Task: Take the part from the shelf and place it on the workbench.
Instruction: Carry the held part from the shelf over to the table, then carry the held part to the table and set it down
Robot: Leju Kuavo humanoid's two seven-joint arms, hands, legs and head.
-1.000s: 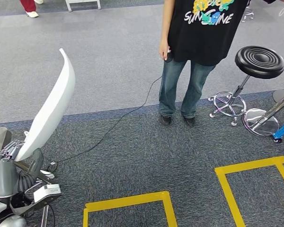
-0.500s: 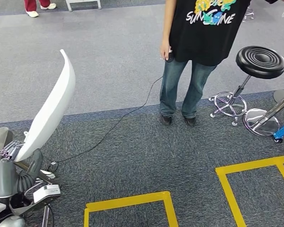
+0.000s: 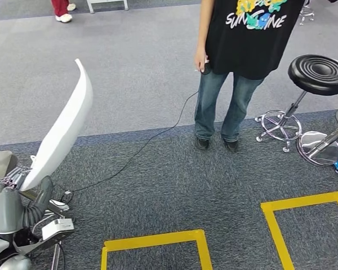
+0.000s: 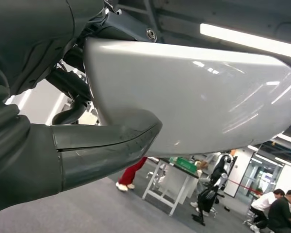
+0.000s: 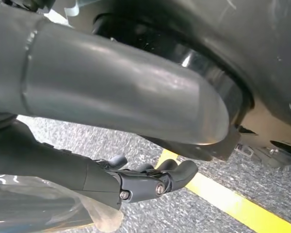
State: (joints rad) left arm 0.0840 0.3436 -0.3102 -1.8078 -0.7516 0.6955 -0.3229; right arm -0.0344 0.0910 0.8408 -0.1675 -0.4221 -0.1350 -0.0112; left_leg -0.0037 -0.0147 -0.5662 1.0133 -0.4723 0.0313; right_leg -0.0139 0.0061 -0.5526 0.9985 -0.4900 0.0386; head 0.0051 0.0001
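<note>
The part (image 3: 61,132) is a long, curved white panel. In the head view it stands tilted up at the lower left, over grey carpet. My left hand (image 3: 10,202) grips its lower end. Close up in the left wrist view, the panel's glossy white surface (image 4: 210,97) lies against my left hand (image 4: 82,150), with the thick grey thumb pressed on it. My right hand (image 5: 111,111) hangs low above the carpet. Its thumb and its dark fingers (image 5: 147,182) are apart and hold nothing.
A person (image 3: 239,34) in a black T-shirt and jeans stands ahead, holding a black cable (image 3: 133,154) that trails across the carpet. A black stool (image 3: 318,73) and a chrome base (image 3: 320,147) stand right. Yellow tape squares (image 3: 159,239) (image 3: 282,205) mark the floor.
The whole picture has slid to the right, so the camera has turned a little left. My left hand holds the white panel just as before.
</note>
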